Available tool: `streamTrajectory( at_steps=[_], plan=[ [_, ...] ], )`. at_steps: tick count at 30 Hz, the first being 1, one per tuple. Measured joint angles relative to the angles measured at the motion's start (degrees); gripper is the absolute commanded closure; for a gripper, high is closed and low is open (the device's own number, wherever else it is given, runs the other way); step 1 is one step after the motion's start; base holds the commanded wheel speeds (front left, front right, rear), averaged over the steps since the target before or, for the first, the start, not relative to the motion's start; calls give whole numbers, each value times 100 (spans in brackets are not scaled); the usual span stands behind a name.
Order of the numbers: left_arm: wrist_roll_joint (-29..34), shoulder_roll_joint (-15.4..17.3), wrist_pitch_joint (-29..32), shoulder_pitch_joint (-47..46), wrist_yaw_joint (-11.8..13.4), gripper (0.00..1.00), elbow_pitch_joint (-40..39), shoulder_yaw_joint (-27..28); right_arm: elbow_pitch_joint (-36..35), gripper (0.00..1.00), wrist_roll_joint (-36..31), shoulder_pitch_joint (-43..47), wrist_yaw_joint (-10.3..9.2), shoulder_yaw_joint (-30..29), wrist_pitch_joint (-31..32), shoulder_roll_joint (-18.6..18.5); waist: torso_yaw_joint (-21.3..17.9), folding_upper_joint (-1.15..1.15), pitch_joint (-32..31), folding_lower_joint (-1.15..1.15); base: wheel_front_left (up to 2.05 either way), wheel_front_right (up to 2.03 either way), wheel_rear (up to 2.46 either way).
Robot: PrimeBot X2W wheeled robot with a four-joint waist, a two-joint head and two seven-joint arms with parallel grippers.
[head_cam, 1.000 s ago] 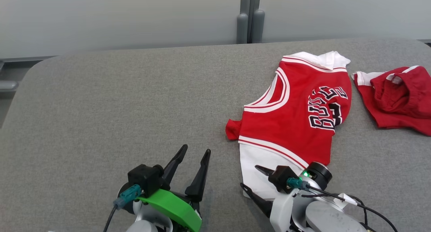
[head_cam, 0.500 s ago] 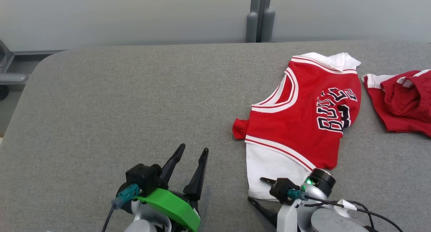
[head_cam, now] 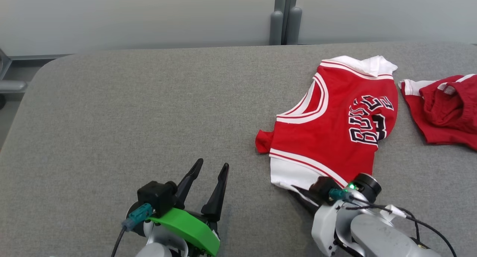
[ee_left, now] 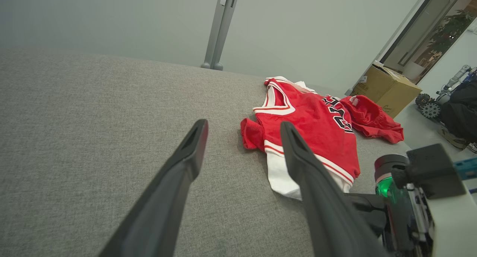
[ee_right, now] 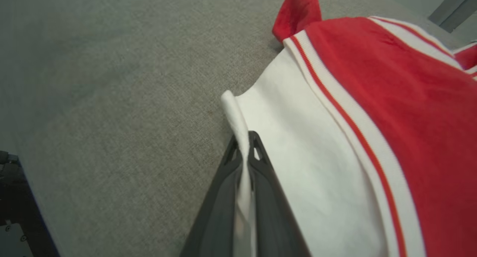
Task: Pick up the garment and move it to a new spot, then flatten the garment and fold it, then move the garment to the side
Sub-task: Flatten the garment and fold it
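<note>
pinching the white hem of the jersey (head_cam: 328, 130) in the closed right gripper (ee_right: 244, 137)
lying red side up on the right half of the grey surface (head_cam: 130, 111), near edge bunched in that grip, beside a second red garment (head_cam: 443, 107); holding the left gripper (head_cam: 212, 167) spread wide and empty, off to the left

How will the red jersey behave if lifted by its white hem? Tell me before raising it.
Probably floppy: the white hem bunches into a thin fold in the shut right gripper. Lifted from this one corner, the red jersey would likely hang and drag across the grey table, not rise flat. It looks thin and light.
</note>
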Motion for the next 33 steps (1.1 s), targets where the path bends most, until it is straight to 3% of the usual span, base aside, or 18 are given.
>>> streamTrajectory(
  at_steps=[5,13,17,22,30,33],
  plan=[
    [0,13,-5,1,21,0,2,37,-218,100,626,-12,-75,-765,-215,88,-21,0,-10,0,0,0,0],
    [-42,88,-33,31,51,0,12,124,-961,100,1307,-236,-626,-2171,-339,-102,-184,0,-65,0,0,0,0],
    [-49,87,-34,151,51,0,15,93,-1496,100,1724,-225,-951,-3179,-339,-307,-320,0,-102,0,0,0,0],
    [-52,80,-23,210,44,0,32,-35,-1878,100,2023,23,-1188,-4159,-339,-532,-521,0,-133,0,0,0,0],
    [-52,74,54,210,-8,0,143,-163,-2102,100,2426,906,-1280,-5581,-338,-299,-836,0,-120,0,0,0,0],
    [-96,65,162,210,-38,0,227,-224,-2280,100,2430,951,-1273,-5714,-339,-202,-948,0,-106,0,0,0,0]
  ],
)
